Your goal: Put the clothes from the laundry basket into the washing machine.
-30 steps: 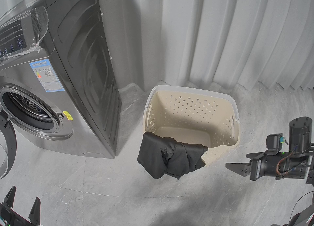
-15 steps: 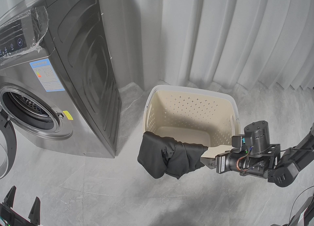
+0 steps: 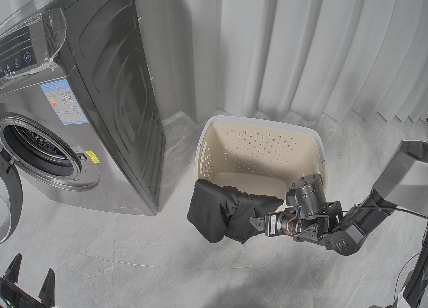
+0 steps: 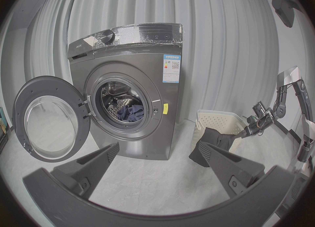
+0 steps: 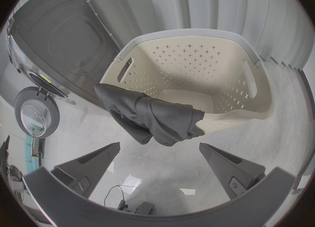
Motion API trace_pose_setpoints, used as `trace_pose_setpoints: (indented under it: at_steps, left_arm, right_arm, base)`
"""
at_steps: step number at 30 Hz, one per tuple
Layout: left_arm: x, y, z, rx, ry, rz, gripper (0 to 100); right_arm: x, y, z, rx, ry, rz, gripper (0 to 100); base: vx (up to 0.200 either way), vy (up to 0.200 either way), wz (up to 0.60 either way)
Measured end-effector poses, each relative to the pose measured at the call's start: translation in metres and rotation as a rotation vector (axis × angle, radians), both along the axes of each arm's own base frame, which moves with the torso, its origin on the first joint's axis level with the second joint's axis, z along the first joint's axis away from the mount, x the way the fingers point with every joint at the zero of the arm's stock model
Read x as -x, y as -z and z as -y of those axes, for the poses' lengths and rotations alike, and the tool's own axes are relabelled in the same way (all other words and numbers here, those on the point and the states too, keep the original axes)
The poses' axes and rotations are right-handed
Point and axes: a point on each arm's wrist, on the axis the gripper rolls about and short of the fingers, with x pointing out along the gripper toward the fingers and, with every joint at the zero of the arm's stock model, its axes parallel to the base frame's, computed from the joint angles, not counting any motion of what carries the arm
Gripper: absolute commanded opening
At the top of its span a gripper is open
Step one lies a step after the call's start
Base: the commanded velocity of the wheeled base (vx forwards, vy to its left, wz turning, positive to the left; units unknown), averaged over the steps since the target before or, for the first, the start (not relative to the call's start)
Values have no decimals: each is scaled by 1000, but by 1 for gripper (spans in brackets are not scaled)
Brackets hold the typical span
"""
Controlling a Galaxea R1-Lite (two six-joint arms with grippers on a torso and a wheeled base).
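Grey floor (image 3: 133, 242), curtain (image 3: 312, 41) behind | washer (image 3: 111, 99) stands open for loading | black cloth (image 3: 223, 215) draped over basket (image 3: 261, 122) near rim at its left corner, hanging outside, so I judge a side grab suits | my right pincer (image 3: 255, 223) spread, pointing steeply down, tips at the cloth's right end, contact unclear | my left pincer (image 3: 34, 263) spread, low, well apart.

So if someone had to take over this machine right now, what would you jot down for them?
Left claw: open, low, in front of the washing machine.
Right claw: open, at the dark garment, not gripping it.
Garment hangs over the near rim of the laundry basket.
Done: door open, bluish clothes already in the drum.
Left: grab the garment, carry it into the drum.
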Motion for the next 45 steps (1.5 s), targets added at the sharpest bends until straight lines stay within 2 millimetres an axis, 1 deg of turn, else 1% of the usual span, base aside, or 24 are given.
trace_pose_setpoints:
  at_steps: [11,19,25,32,33,38,45]
  left_arm:
    - [0,0,0,0,0,0,100]
    - [0,0,0,0,-1,0,100]
    - [0,0,0,0,-2,0,100]
    - [0,0,0,1,-1,0,100]
    - [0,0,0,1,-1,0,100]
    - [0,0,0,1,-2,0,100]
    - [0,0,0,0,-1,0,100]
  right_arm:
    - [-29,27,-19,-33,53,-16,100]
    - [-50,31,-31,-60,62,15,100]
    - [-64,34,-34,-67,80,29,100]
    - [-73,39,-29,-62,111,34,100]
    - [-74,40,-28,-62,114,34,0]
    - [-77,39,-26,-69,124,44,0]
    - [-76,41,-24,-67,127,37,0]
  base:
    - [0,0,0]
    - [0,0,0]
    - [0,0,0]
    - [0,0,0]
    - [0,0,0]
    - [0,0,0]
    - [0,0,0]
